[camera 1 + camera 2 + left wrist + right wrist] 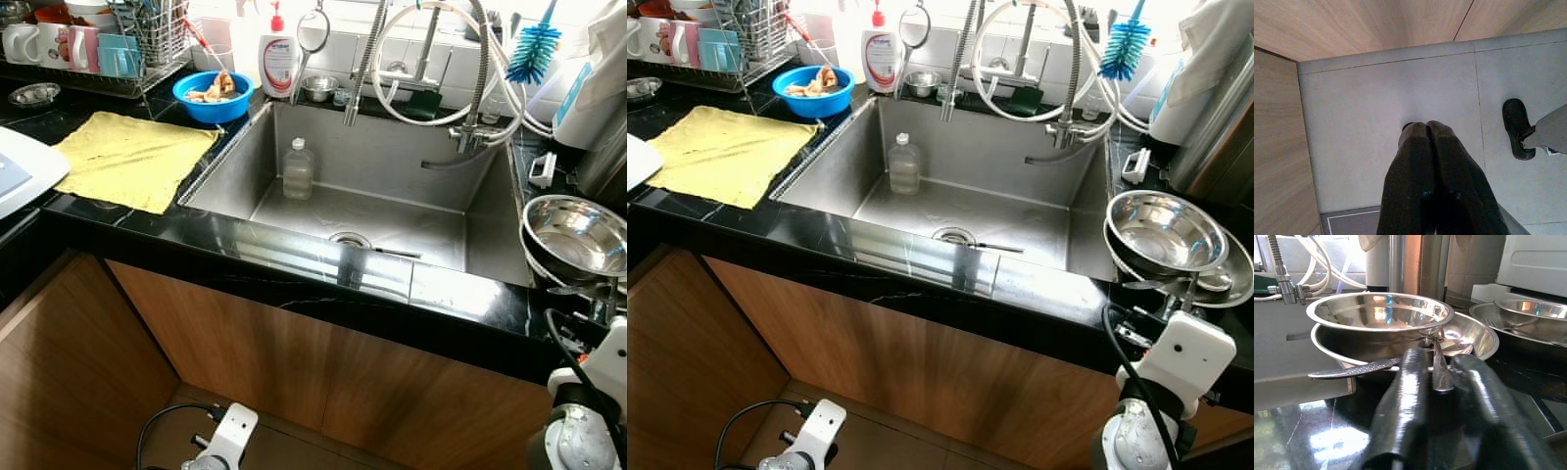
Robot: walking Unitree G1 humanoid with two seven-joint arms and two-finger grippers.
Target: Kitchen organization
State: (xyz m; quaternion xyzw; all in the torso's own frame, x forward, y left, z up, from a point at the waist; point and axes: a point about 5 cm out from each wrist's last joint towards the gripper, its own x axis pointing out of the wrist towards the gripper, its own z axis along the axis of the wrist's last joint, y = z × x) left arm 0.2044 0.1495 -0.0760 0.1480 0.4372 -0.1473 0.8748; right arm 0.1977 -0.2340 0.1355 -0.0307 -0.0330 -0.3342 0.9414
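Black stone counter: yellow cloth, blue bowl, dish rack left of sink; stacked steel bowls right.

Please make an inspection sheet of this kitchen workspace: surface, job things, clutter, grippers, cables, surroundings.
Surface: black counter, glossy, with a steel sink.
Job's things: steel bowls stacked right of the sink; utensil handles stick out from them.
Clutter: clear bottle upright in the sink; yellow cloth; blue bowl; soap bottle; dish rack.
Grippers: right gripper at a handle, fingers on either side; left gripper shut, idle over the floor.
Cables: black cable on the right arm.
Surroundings: wooden cabinet fronts.
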